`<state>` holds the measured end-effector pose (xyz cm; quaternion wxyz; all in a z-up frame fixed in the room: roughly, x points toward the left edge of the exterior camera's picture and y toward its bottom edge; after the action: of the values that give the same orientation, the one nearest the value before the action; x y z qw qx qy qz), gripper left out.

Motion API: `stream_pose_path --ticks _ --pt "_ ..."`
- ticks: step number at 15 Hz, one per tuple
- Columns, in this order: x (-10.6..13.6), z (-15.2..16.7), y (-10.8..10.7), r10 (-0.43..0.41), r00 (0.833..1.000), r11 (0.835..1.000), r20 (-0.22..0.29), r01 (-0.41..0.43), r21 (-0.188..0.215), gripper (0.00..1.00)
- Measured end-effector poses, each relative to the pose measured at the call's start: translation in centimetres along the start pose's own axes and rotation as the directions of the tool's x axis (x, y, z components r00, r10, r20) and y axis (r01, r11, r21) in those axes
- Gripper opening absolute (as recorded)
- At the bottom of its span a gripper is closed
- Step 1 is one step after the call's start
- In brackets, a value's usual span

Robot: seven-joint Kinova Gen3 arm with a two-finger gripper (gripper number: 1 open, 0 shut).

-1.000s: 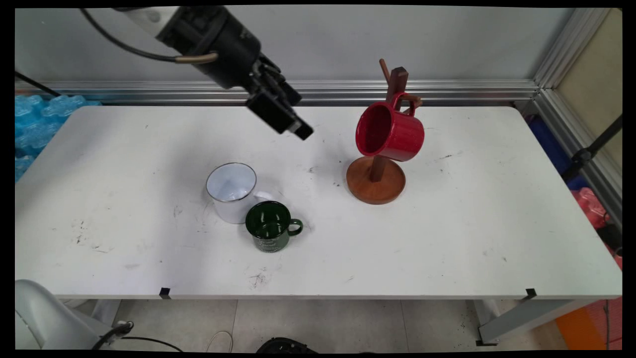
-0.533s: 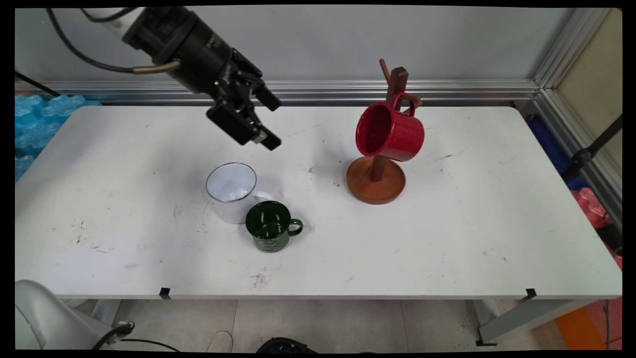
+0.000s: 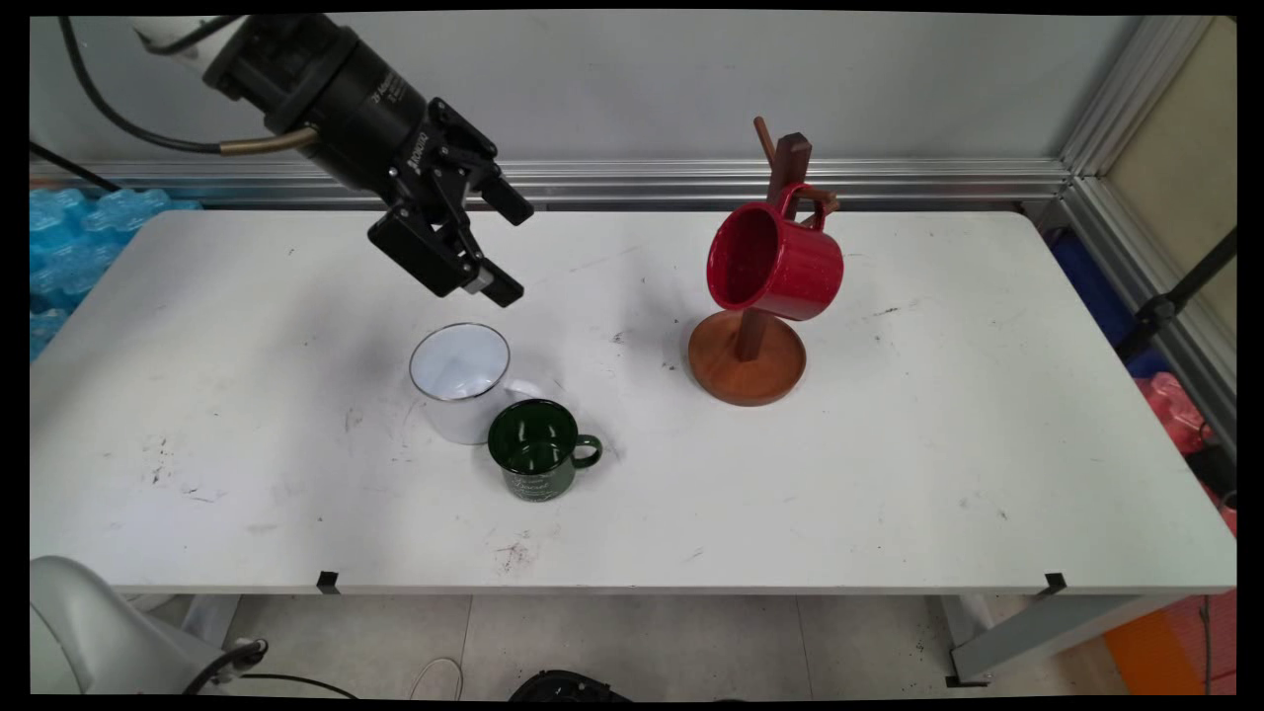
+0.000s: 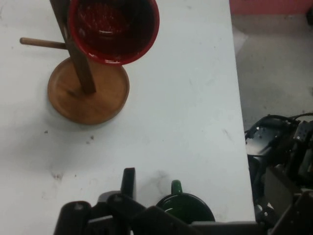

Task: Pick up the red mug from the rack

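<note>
Mugs: three counted — white mug [image 3: 460,380], green mug [image 3: 538,450], red mug [image 3: 773,261] hung on rack [image 3: 752,348].
Claw [image 3: 506,247]: open, empty.
Change: claw had shifted left, toward white mug.

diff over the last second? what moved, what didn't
The claw swung left and down in the main view, away from the red mug on its rack, and now hangs empty above the white mug. It took hold of nothing and let go of nothing. The white mug, green mug, red mug and rack stayed put.
</note>
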<state>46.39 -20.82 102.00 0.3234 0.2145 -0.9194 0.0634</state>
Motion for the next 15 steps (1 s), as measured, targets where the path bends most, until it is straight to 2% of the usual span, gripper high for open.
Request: stream_pose_path --ticks 10,15 --pt "-0.4 -0.23 -0.38 0.003 1.0 1.0 -0.002 -0.003 0.017 1.0" --pt "0.26 -0.15 -0.44 -0.024 0.999 0.999 -0.026 0.025 0.023 1.0"
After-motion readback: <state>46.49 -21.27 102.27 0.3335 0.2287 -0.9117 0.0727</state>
